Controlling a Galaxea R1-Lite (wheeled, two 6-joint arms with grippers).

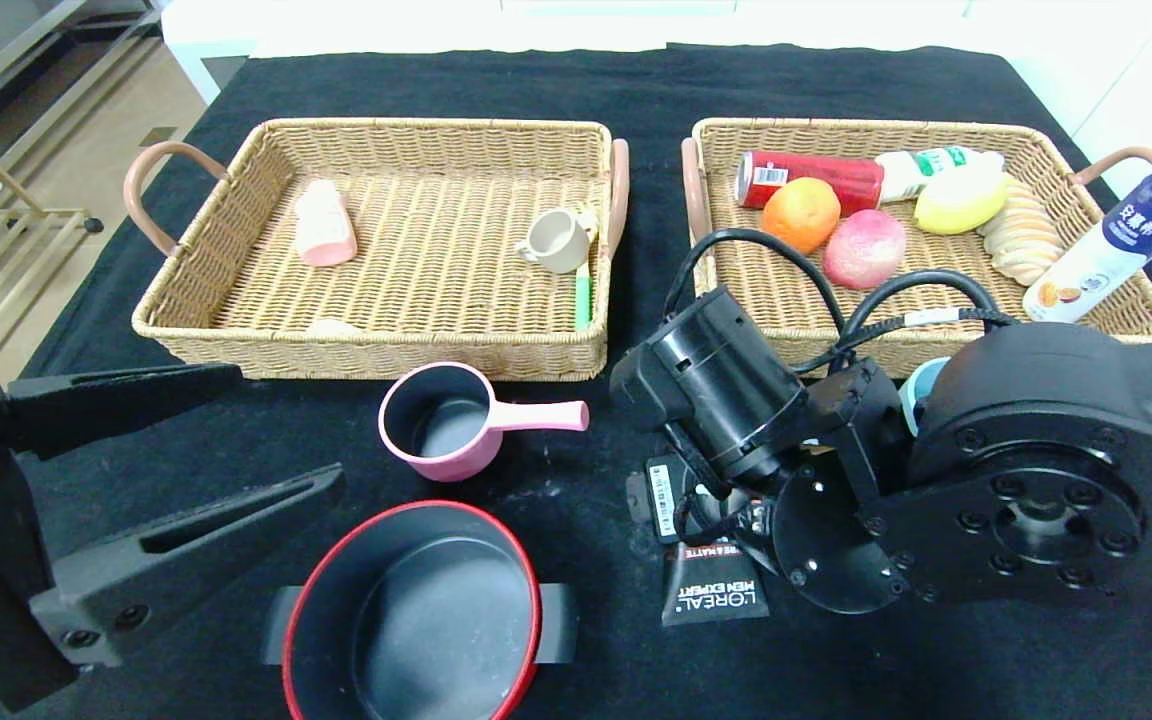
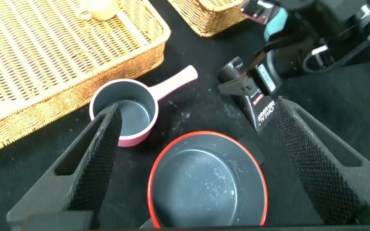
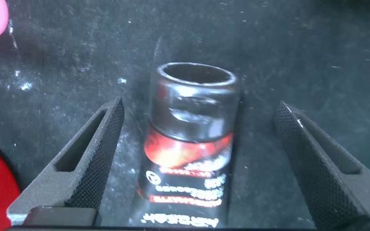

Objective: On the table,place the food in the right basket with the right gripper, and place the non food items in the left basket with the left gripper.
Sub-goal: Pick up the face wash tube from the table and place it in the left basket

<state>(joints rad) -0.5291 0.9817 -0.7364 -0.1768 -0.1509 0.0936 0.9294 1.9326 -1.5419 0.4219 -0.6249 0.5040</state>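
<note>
L'Oréal tube (image 3: 188, 160), lying on the black bench (image 1: 596, 650) at six o'clock from the right basket (image 1: 1126, 315), sits between the right tool (image 3: 191, 167)'s wide-spread fingers, a non-food item it could wrongly carry there, while the left tool (image 2: 194, 160) hovers wide over the red-rimmed pot (image 2: 207, 183).

Open black cloth on either side of the L'Oreal tube (image 3: 188, 160), fingers (image 3: 85, 170) of the right gripper (image 3: 194, 167) spread wide around it, touching nothing; red-rimmed pot (image 1: 416, 620) and pink saucepan (image 1: 441, 420) crowding the left gripper (image 2: 198, 173), little bare cloth between them
</note>
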